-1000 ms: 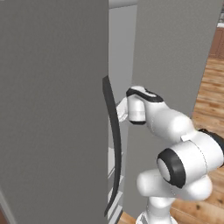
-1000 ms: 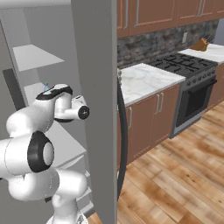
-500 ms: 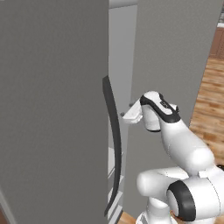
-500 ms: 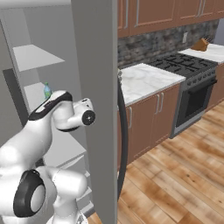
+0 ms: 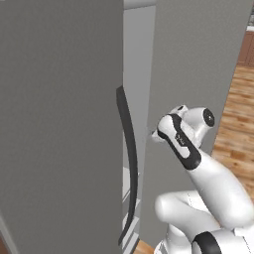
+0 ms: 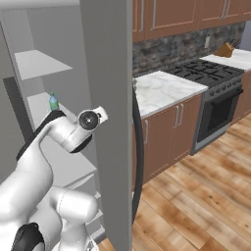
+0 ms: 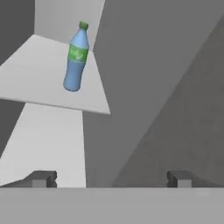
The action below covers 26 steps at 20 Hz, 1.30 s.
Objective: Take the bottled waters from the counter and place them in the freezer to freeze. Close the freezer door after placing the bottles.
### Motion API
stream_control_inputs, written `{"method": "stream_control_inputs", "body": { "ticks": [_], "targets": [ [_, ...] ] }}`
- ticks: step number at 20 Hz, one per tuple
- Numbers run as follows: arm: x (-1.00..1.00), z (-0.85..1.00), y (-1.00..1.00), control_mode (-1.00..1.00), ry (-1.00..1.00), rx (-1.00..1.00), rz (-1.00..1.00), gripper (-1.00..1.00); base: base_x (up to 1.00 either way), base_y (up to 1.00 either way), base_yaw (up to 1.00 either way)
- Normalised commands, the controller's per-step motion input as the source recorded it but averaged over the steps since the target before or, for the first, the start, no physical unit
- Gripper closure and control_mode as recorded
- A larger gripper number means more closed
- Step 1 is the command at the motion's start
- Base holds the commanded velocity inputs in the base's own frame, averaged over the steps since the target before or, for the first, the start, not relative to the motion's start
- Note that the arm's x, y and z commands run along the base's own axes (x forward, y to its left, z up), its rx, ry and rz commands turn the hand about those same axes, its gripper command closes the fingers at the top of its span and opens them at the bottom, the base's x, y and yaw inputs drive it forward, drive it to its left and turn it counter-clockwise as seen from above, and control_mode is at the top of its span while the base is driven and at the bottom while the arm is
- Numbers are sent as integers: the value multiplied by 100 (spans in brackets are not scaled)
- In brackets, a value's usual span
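My gripper [image 7: 111, 179] is spread wide, empty. A blue bottle [image 7: 76, 57] with green cap and label stands upright on a freezer shelf [image 7: 30, 83], well apart.

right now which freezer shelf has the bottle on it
The middle shelf: the blue bottle stands upright on it, with the top shelf above and the lowest shelf below.
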Motion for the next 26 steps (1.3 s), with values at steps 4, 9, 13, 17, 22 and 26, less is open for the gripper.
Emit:
{"method": "stream_control_inputs", "body": {
  "ticks": [4, 9, 13, 17, 22, 26],
  "targets": [
    [-44, 53, -42, -100, 37, -15, -17, -100, 0, 0, 0],
    [-47, 65, -14, -100, 51, 6, -36, -100, 0, 0, 0],
    [-75, 13, 0, -100, 40, 18, -57, -100, 0, 0, 0],
    [-87, 0, -1, -100, 20, 11, -61, -100, 0, 0, 0],
    [-49, 0, -25, -100, 8, 2, -53, -100, 0, 0, 0],
    [-24, -13, -4, -100, 0, 2, -28, -100, 0, 0, 0]
  ]
}}
